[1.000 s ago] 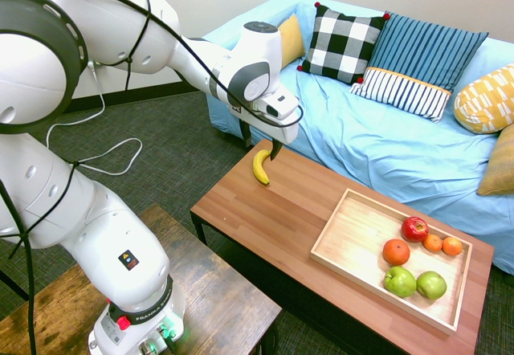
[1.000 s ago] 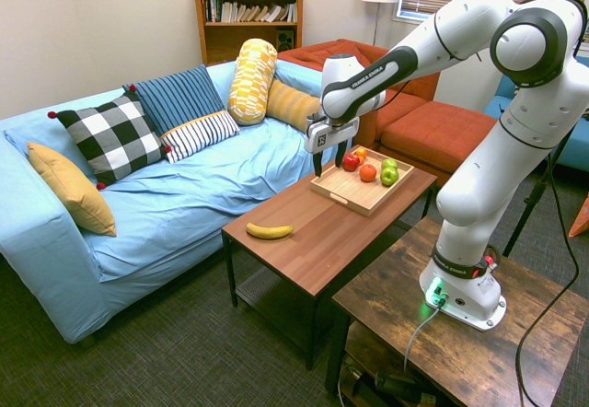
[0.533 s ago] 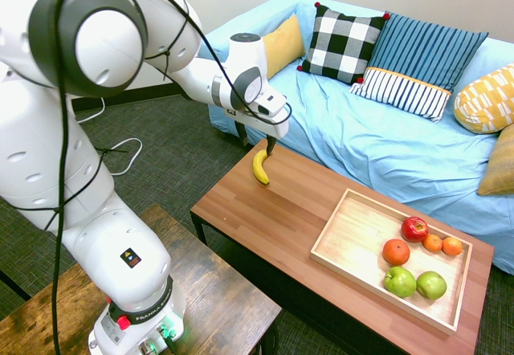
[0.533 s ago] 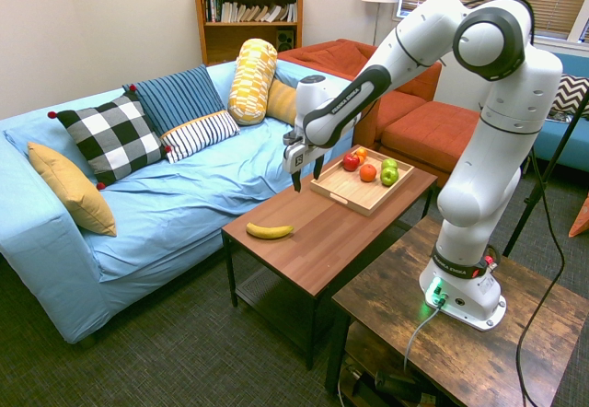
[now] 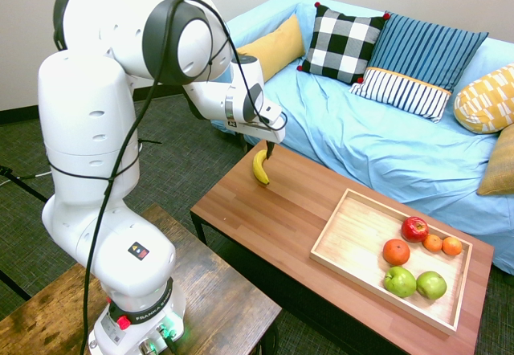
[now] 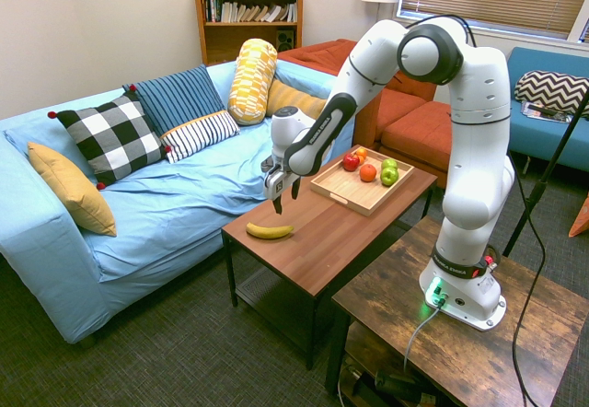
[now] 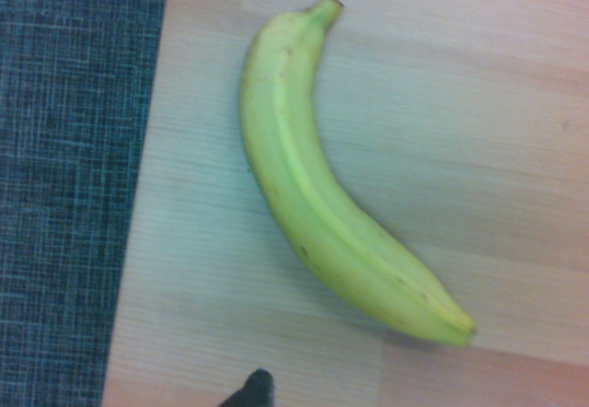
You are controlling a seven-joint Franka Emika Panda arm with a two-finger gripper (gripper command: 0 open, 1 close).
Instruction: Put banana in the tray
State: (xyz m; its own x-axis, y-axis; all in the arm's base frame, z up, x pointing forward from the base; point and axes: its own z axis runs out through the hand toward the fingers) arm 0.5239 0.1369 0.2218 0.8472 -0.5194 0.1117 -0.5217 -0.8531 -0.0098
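Observation:
A small yellow banana (image 5: pixel 261 168) (image 6: pixel 270 230) lies flat on the reddish-brown table, near the end farthest from the tray. It fills the wrist view as a curved banana (image 7: pixel 322 204) beside the table's edge. My gripper (image 5: pixel 259 148) (image 6: pixel 283 200) hangs just above it, pointing down and open, with nothing between its fingers. The light-wood tray (image 5: pixel 353 234) (image 6: pixel 342 195) sits at the table's other end. It holds a red apple (image 5: pixel 414 228), several oranges and two green apples (image 5: pixel 399 281).
A blue sofa (image 5: pixel 377 146) with several pillows runs along the table's far side. Dark carpet (image 5: pixel 169 154) lies past the table's end by the banana. Bare table top (image 5: pixel 273 218) stretches between banana and tray.
The arm has swung toward the banana's end of the table, and the gripper has come down from beside the tray side to just over the banana. Banana and tray have not moved.

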